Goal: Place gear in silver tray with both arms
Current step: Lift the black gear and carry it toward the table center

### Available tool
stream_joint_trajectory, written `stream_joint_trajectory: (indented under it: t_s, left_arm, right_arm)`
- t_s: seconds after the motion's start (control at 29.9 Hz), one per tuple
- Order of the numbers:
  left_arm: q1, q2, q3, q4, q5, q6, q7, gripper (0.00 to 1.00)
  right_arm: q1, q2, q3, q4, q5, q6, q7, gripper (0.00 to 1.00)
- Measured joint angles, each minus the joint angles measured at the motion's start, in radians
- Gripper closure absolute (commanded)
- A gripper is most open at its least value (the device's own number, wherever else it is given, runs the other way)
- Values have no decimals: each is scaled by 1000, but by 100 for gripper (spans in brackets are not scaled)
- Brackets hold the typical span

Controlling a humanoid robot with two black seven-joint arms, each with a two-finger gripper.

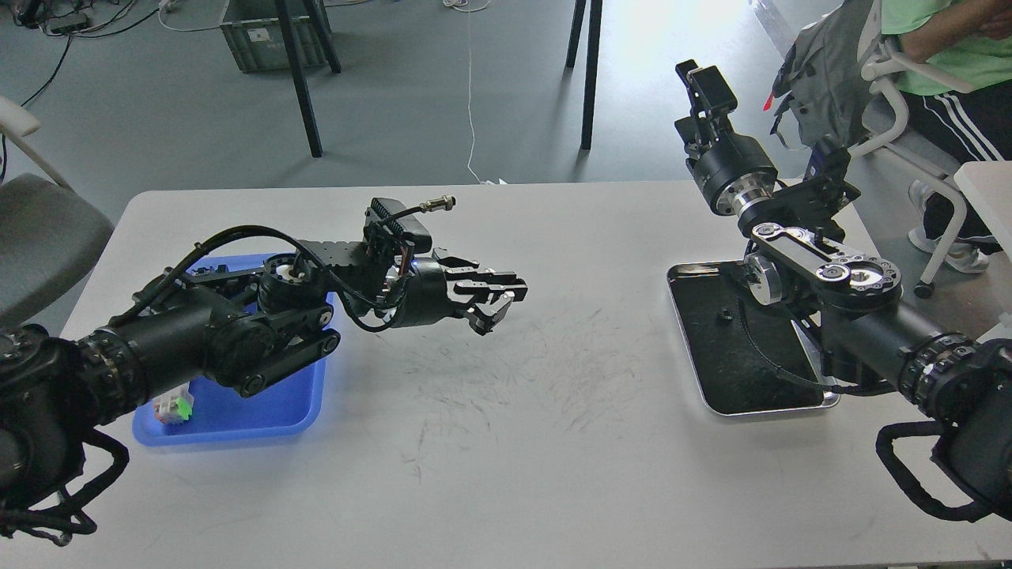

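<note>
The gear (724,316), small and dark, lies in the silver tray (759,409) on the scuffed white table (506,442) above grey flooring; left gripper (498,304) slightly spread, empty, right gripper (700,83) unreadable

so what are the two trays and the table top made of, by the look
Silver tray: polished metal, going by its bright mirror-like rim and dark reflective floor. Blue tray: probably moulded plastic, with even colour and soft rounded edges. Table: matte white, likely laminate, with dark scuffs.
</note>
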Motion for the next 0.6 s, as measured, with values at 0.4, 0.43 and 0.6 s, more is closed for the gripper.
stream_joint_trajectory:
  t_s: [0.4, 0.43, 0.6]
  left_arm:
    - [6, -134, 27, 131, 0, 1, 0, 88]
    - [6, -134, 29, 146, 0, 2, 0, 88]
    - [14, -134, 32, 185, -1, 3, 0, 87]
  right_arm:
    - [-2, -4, 0, -20, 0, 3, 0, 6]
    - [-2, -4, 0, -20, 0, 3, 0, 6]
    - [-2, -4, -2, -21, 0, 3, 0, 6]
